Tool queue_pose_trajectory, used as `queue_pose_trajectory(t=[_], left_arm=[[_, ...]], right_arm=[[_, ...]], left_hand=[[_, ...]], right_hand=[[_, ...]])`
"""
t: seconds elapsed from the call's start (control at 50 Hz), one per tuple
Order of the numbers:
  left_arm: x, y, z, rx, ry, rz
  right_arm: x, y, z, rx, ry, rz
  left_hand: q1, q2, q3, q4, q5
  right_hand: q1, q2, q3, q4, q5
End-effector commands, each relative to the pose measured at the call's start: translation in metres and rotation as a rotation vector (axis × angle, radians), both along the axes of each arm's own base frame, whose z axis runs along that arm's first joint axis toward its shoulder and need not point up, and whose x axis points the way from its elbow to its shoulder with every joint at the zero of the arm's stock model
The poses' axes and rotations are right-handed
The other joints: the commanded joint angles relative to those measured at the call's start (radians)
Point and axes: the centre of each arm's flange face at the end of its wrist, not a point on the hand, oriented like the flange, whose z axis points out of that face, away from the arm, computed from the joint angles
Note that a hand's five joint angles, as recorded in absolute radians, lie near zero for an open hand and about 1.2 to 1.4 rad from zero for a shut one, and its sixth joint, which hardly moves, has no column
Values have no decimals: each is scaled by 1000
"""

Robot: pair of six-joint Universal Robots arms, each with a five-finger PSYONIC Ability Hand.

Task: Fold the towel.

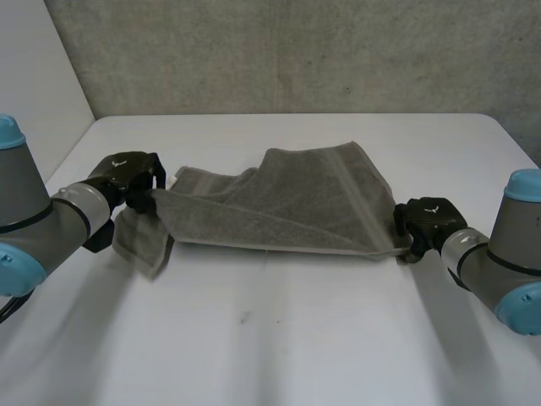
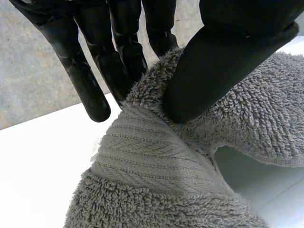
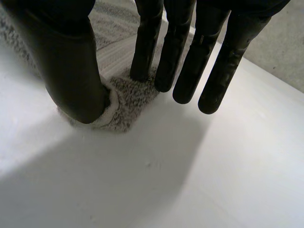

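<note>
A grey towel (image 1: 287,203) lies partly folded across the middle of the white table (image 1: 270,338), with its left end raised. My left hand (image 1: 127,173) holds that left end. In the left wrist view its thumb (image 2: 213,61) pinches the towel's edge (image 2: 156,161) against the fingers (image 2: 118,57). My right hand (image 1: 427,218) is low at the towel's front right corner. In the right wrist view its thumb (image 3: 71,71) presses on the corner (image 3: 128,102), which lies on the table. Its straight fingers (image 3: 142,52) touch the corner's other side, with a gap between them and the thumb.
A grey wall (image 1: 296,51) stands behind the table's far edge. Bare tabletop stretches in front of the towel and to its far side.
</note>
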Motion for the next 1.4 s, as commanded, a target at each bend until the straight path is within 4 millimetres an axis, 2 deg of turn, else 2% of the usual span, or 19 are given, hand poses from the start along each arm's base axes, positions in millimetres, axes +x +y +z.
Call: queue_pose_trajectory(t=[0.02, 0.22, 0.32, 0.36, 0.44, 0.58, 0.62, 0.7, 0.8, 0.9, 1.0, 1.14, 1.18, 1.2, 1.24, 1.28, 1.34, 1.36, 1.4], left_arm=[[0, 0, -2, 5, -1, 0], [0, 0, -2, 6, -2, -1], [0, 0, -2, 6, -1, 0], [0, 0, -2, 6, -1, 0], [0, 1, -4, 15, -4, -1], [0, 6, -7, 36, -10, -3], [-2, 16, -7, 76, -18, -14], [-2, 27, -5, 129, -23, -30], [-2, 46, 16, 176, -4, -87], [-4, 77, 45, 238, 37, -184], [1, 84, 56, 252, 55, -202], [2, 73, 47, 255, 47, -193], [-2, 55, 22, 275, 39, -193], [-2, 55, 22, 275, 39, -193], [-4, 45, 12, 271, 34, -188], [-7, 19, -13, 265, 22, -166], [-8, 8, -22, 260, 13, -147], [-7, -2, -27, 253, 4, -126], [-7, -12, -29, 244, -7, -101]], right_arm=[[2, -5, 4, -12, -36, -7], [6, -7, 2, 12, -83, -19], [7, -10, -5, 20, -78, -29], [6, -13, -4, 19, -87, -40], [2, -17, 3, 7, -100, -58], [-1, -14, 56, -120, -120, -56], [-7, -9, 90, -204, -134, -62], [-11, 0, 123, -271, -148, -59], [-30, 17, 179, -334, -138, -81], [-38, 33, 216, -381, -99, -55], [-39, 49, 240, -422, -82, -21], [-36, 50, 227, -372, -68, -5], [-34, 40, 198, -280, -51, -9], [-34, 40, 197, -279, -51, -9], [-33, 24, 166, -191, -25, -10], [-33, 17, 152, -153, -15, -11], [-33, 5, 131, -124, -6, -25], [-34, 0, 123, -123, -3, -37], [-35, -5, 116, -128, 3, -55]], left_hand=[[205, 179, 180, 179, 202], [205, 179, 180, 179, 202], [205, 179, 180, 179, 202], [205, 179, 180, 179, 202], [205, 179, 180, 179, 202], [205, 179, 180, 179, 202], [205, 179, 180, 179, 202], [205, 179, 180, 179, 202], [205, 179, 180, 179, 202], [205, 179, 180, 179, 202], [205, 179, 180, 179, 202], [205, 179, 180, 179, 202], [205, 179, 180, 179, 202], [205, 179, 180, 179, 202], [205, 179, 180, 179, 202], [205, 179, 180, 179, 202], [205, 179, 180, 179, 202], [28, 2, 3, 2, 25], [-715, -741, -740, -741, -718]], right_hand=[[-71, -72, -73, -72, -58], [-154, -154, -155, -155, -141], [169, 169, 168, 168, 182], [554, 554, 553, 553, 567], [556, 555, 554, 555, 568], [556, 555, 554, 555, 568], [556, 555, 554, 555, 568], [556, 555, 554, 555, 568], [556, 555, 554, 555, 568], [556, 555, 554, 555, 568], [556, 555, 554, 555, 568], [556, 555, 554, 555, 568], [556, 555, 554, 555, 568], [556, 555, 554, 555, 568], [556, 555, 554, 555, 568], [556, 555, 554, 555, 568], [556, 555, 554, 555, 568], [556, 555, 554, 555, 568], [556, 555, 554, 555, 568]])
